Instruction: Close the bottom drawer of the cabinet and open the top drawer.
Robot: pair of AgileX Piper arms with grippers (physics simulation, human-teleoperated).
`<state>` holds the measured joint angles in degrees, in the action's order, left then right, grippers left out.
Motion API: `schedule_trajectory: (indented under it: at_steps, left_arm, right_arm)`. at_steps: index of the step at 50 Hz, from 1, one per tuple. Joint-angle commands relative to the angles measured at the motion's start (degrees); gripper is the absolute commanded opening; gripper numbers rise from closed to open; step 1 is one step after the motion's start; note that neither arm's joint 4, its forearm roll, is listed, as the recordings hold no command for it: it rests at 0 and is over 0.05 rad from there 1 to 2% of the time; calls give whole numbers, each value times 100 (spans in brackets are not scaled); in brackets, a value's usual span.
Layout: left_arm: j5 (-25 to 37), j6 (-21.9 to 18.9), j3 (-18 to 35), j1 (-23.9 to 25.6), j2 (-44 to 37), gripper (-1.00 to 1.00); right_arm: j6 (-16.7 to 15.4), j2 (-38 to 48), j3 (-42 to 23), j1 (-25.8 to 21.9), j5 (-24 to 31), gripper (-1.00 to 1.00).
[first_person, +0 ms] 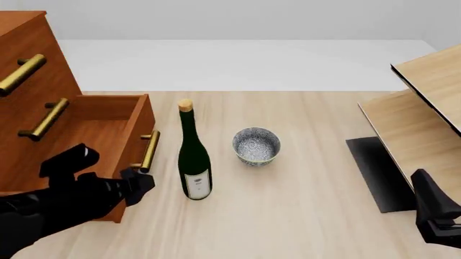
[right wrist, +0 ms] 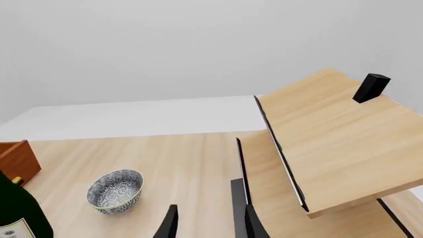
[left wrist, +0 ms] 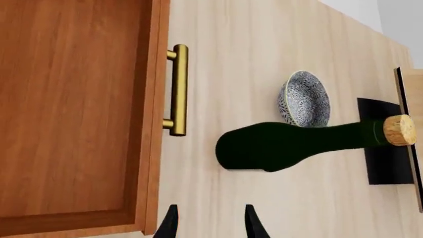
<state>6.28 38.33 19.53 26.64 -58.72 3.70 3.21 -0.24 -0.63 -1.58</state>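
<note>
Reddish-brown wood forms the cabinet [first_person: 32, 59] at the table's [first_person: 303, 178] left edge. Its bottom drawer [first_person: 108, 140] stands pulled out; the top drawer [first_person: 29, 54] sits flush. Left gripper [first_person: 137, 181] hovers near the bottom drawer's handle [first_person: 149, 152], jaws spread and empty. Right gripper [right wrist: 206, 223] jaws are likewise spread. A bottle [first_person: 193, 162] stands beside the drawer.

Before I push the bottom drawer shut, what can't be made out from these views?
- Left gripper: front view, dark arm masks its fingers; left wrist shows only the tips.
- Right gripper: front view, cut by the frame edge.
- Cabinet: front view, its left part is cropped.
- Bottle: label print too small.
</note>
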Motion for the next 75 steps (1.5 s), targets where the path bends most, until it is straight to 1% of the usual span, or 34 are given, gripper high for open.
schedule_trajectory:
  at_steps: [1, 9, 14, 15, 17, 25, 26, 27, 28, 29, 30, 33, 38, 43, 45, 49, 52, 58, 66, 69, 75]
  left_arm:
    - [-162, -236, -53, -296, -213, 100]
    - [-142, -442, -12, -492, -303, 100]
    - [-82, -656, 13, -634, -402, 100]
    - [-46, -771, 37, -716, -440, 100]
    - [-57, -760, 22, -705, -435, 100]
    - [-30, -1080, 87, -1013, -609, 100]
    - [-16, -1135, 84, -1078, -615, 100]
    - [37, -1307, 117, -1203, -616, 100]
    - [58, -1354, 151, -1123, -569, 100]
    - [73, -1305, 140, -1142, -560, 100]
    - [91, -1366, 146, -1192, -548, 100]
    - [58, -1401, 104, -1252, -581, 100]
    - [2, -1603, 63, -1525, -649, 100]
    - [-70, -1720, 44, -1584, -705, 100]
    - [-136, -1799, 13, -1691, -781, 100]
    - [-196, -2171, 7, -1963, -846, 100]
    - [-282, -2185, -26, -1949, -887, 100]
    - [-503, -2500, -146, -2219, -1036, 100]
    - [-680, -2737, -222, -2456, -1155, 100]
    - [-733, -2892, -244, -2582, -1192, 100]
    - [-762, -2960, -265, -2703, -1194, 100]
  right_arm:
    - [6, 35, -4, -1, -31, 100]
    - [2, 41, -3, -11, -35, 100]
    - [0, 32, -1, -16, -26, 100]
    - [1, 27, 0, -20, -22, 100]
    - [-1, 17, 1, -24, -10, 100]
    - [-1, -24, 6, -32, 26, 100]
    - [0, -27, 7, -34, 30, 100]
    - [-3, -38, 8, -36, 41, 100]
    - [-2, -41, 8, -38, 43, 100]
    - [0, -45, 8, -37, 47, 100]
    - [2, -40, 9, -37, 43, 100]
    - [4, -52, 8, -38, 55, 100]
    - [10, -41, 7, -35, 42, 100]
    - [18, -26, 5, -33, 25, 100]
    - [23, -5, 4, -25, 6, 100]
    - [25, 30, 2, -16, -29, 100]
    - [10, 61, 2, -23, -54, 100]
    - [15, 76, -3, -24, -66, 100]
    - [9, 117, -5, -41, -105, 100]
    - [15, 86, -5, -46, -76, 100]
    - [13, 37, -2, -47, -27, 100]
